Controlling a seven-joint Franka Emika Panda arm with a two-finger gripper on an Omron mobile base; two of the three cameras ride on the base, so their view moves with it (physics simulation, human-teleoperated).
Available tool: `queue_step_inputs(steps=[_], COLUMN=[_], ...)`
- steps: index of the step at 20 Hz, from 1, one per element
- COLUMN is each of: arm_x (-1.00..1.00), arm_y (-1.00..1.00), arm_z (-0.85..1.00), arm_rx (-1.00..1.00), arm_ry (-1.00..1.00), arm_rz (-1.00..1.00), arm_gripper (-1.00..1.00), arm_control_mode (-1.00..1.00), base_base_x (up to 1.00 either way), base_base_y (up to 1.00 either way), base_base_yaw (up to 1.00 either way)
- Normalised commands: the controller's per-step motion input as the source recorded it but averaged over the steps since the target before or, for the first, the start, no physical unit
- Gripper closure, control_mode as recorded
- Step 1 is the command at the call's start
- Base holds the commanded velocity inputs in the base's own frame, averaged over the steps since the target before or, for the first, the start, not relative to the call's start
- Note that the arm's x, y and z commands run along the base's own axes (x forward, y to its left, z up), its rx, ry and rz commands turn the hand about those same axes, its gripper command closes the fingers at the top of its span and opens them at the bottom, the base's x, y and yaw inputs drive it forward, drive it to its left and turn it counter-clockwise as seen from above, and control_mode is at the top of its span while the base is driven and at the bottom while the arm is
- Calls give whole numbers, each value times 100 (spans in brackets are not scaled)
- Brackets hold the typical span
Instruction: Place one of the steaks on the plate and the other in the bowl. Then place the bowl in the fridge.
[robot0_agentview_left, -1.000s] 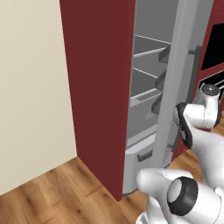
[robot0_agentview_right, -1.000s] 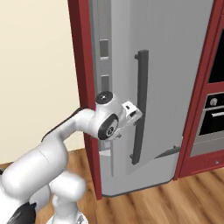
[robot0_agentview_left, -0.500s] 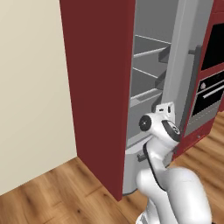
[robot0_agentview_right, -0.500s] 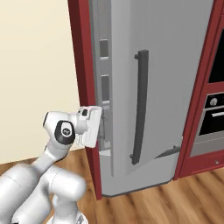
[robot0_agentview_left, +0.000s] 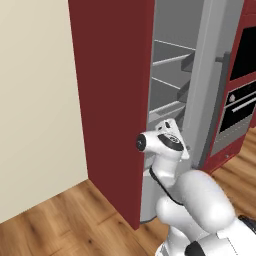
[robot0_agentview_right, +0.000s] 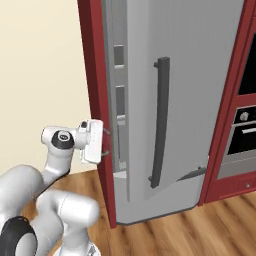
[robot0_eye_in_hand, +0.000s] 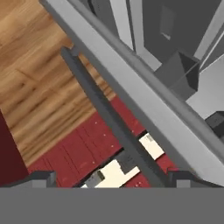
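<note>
Looking at your claw (robot0_agentview_right: 106, 145), you find it spread wide and carrying nothing, hanging at the 9 o'clock side of the right base view, right at the front edge of the fridge (robot0_agentview_right: 95, 75) body. Your fridge door (robot0_agentview_right: 185, 90) stands partly open; its long dark handle (robot0_agentview_right: 159, 122) runs down the middle of that view. From the left base view you can see into the grey interior, where shelves (robot0_agentview_left: 170, 60) sit toward 1 o'clock, and they look bare as far as you can tell. In the hand view the door edge and handle (robot0_eye_in_hand: 109, 118) cross diagonally, with wooden floor (robot0_eye_in_hand: 30, 78) at 9 o'clock.

You cannot judge from here whether either steak has been set down, since neither steak, plate nor bowl is in front of you. Judging by the open door and the empty claw, you are probably at the fridge step: either the door has just been opened for the bowl, or the bowl sits somewhere out of sight.
</note>
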Motion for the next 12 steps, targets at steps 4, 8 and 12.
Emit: queue_step_inputs(steps=[4, 8, 12], arm_x=[66, 84, 49], arm_y=[-23, -5, -14], arm_z=[-8, -11, -5], arm_rx=[-1, -2, -2], arm_ry=[24, 18, 24], arm_rz=[0, 2, 2], arm_gripper=[-100, -100, -100], arm_control_mode=[-100, -100, -100], base_base_x=[0, 0, 0], base_base_y=[0, 0, 0], base_base_yaw=[0, 0, 0])
